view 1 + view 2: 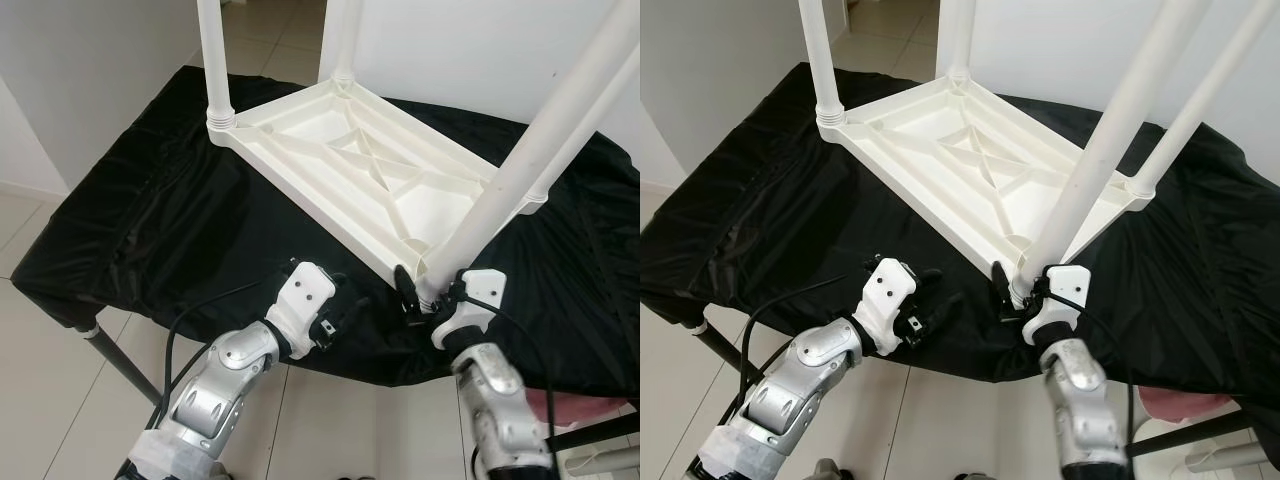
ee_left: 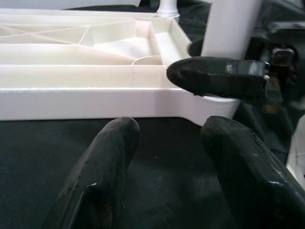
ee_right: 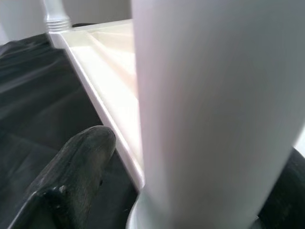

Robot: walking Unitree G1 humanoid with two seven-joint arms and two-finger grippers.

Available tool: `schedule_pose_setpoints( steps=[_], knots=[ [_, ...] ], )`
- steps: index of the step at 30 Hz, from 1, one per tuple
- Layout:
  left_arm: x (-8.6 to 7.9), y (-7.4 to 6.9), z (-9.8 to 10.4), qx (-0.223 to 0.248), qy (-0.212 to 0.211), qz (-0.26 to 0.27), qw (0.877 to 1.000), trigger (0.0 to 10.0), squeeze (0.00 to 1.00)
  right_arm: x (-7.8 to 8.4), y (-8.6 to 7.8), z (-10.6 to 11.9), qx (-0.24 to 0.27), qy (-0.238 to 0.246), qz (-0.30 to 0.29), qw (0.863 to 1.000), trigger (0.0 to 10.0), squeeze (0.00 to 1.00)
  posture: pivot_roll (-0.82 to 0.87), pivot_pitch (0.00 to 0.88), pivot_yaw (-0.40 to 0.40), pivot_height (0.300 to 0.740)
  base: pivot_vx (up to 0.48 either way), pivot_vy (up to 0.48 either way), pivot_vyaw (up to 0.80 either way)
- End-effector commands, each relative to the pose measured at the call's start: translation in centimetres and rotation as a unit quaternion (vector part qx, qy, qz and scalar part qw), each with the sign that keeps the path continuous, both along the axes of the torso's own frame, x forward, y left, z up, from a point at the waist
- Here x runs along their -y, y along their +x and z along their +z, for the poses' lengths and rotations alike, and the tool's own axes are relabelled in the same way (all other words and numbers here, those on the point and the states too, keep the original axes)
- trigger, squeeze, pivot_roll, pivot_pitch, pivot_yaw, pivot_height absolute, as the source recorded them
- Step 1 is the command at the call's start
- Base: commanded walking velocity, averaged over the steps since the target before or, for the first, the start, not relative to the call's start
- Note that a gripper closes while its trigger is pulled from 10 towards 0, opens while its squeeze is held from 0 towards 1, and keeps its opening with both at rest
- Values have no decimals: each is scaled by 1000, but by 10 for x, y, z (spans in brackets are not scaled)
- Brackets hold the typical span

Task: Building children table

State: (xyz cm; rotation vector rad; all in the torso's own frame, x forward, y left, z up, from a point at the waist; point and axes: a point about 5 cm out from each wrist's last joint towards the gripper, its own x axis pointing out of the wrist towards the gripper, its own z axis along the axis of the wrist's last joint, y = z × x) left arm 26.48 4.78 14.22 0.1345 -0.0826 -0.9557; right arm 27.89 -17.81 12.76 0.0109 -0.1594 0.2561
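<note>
Presently, a white plastic children's table [image 1: 365, 175] is lying upside down on a tabletop draped in black cloth [image 1: 150, 230], its ribbed underside facing up and four white legs rising from its corners. The near leg [image 1: 530, 150] is leaning up and away to the right from the near corner socket [image 1: 432, 272], which is sitting close to the front edge of the cloth.

The right tool [image 1: 425, 295] is positioned at the base of that near leg. In the right wrist view the leg [image 3: 214, 109] is standing directly alongside one black finger [image 3: 76, 167], while the other finger is hidden behind the leg; the tool appears to be closed around the leg just above the socket, though full contact cannot be confirmed.

The left tool [image 1: 930, 312] is hovering well above the cloth, slightly left of the same corner and short of the table's front rail [image 2: 86, 102]. Its two fingers [image 2: 102, 176] are standing apart with nothing between them.

A pale tiled floor [image 1: 40, 360] is showing below the tabletop.
</note>
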Motion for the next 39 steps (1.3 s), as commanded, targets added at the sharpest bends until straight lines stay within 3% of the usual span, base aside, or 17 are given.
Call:
schedule_pose_setpoints(
  steps=[1,3,8,9,11,12,24,25,26,39],
  knots=[
    [5,-2,-1,3,4,-20,1000,10000,0,-1,-1,-5,-5,-3,9,1000,10000,0,35,70,-87,740,0,0,0],
    [5,-3,-1,3,6,-21,1000,10000,0,0,7,-2,-2,-45,59,997,10000,0,34,66,-87,740,0,0,0],
    [5,-3,-1,3,7,-21,1000,10000,0,-1,14,0,-3,-62,92,994,10000,0,41,61,-91,740,0,0,0],
    [5,-3,-1,4,7,-20,1000,10000,0,0,16,0,-4,-70,101,992,1098,0,44,60,-93,740,0,0,0],
    [5,-2,-1,5,7,-20,1000,10000,0,1,18,0,-5,-75,109,991,1098,0,46,59,-93,740,0,0,0],
    [4,-2,-1,6,7,-18,1000,10000,0,2,19,-1,-8,-75,115,991,0,0,52,56,-96,740,0,0,0],
    [3,-3,-3,7,11,-14,1000,10000,0,4,16,-16,-30,-74,130,988,0,0,56,47,-100,740,0,0,0],
    [3,-3,-2,7,11,-15,1000,10000,0,5,15,-15,-28,-64,119,990,10000,0,55,46,-99,740,0,0,0],
    [3,-2,-2,8,12,-16,1000,10000,0,7,15,-12,-24,-42,94,994,10000,0,52,46,-96,740,0,0,0],
    [5,-2,1,9,5,-21,1000,10000,0,4,16,-14,-37,0,-46,998,10000,0,41,61,-87,740,0,0,0]
  ],
)
